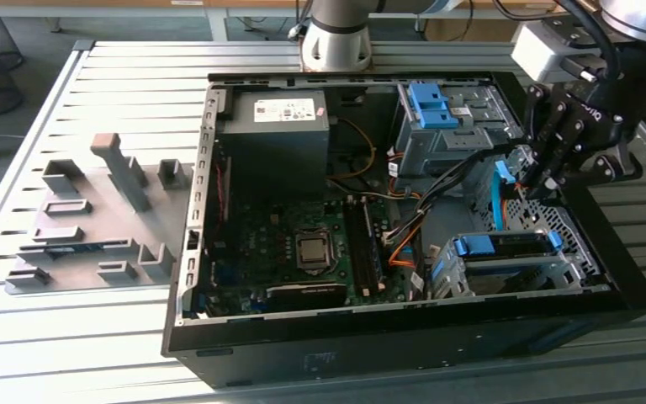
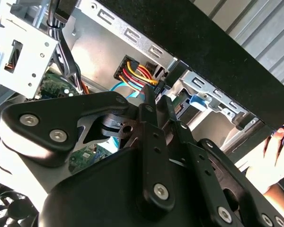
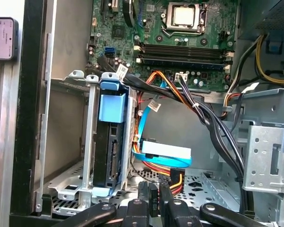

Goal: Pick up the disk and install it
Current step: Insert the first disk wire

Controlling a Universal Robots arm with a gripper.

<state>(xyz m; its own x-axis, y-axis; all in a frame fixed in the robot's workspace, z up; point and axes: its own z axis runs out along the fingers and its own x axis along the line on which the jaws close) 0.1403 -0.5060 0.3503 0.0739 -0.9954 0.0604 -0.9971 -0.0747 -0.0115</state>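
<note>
The disk [image 3: 162,150] is a flat silver drive with a blue rail along its edge. It lies low inside the open computer case [image 1: 205,210], in the metal bay with the blue bracket, with orange, yellow and blue cables around it. In the exterior view the disk [image 1: 498,200] shows as a blue-edged sliver at the exterior view's right of the case. My gripper [image 1: 538,188] hangs above the cable plugs beside it. In both wrist views the black fingers [image 3: 144,201] stand close together, slightly open, with nothing seen between them. The gripper [image 3: 155,191] is a short way off the disk. The gripper [image 2: 157,98] points toward a cable plug.
A grey drive bay with a blue bracket [image 1: 508,244] [image 3: 111,101] holds the disk near the case front. A second bay with blue brackets [image 1: 436,109] and a power-supply box [image 1: 278,126] sit at the back. The motherboard [image 3: 180,28] fills the middle. A person's hand [image 2: 279,153] rests at the case edge. A grey fixture [image 1: 87,219] lies on the table.
</note>
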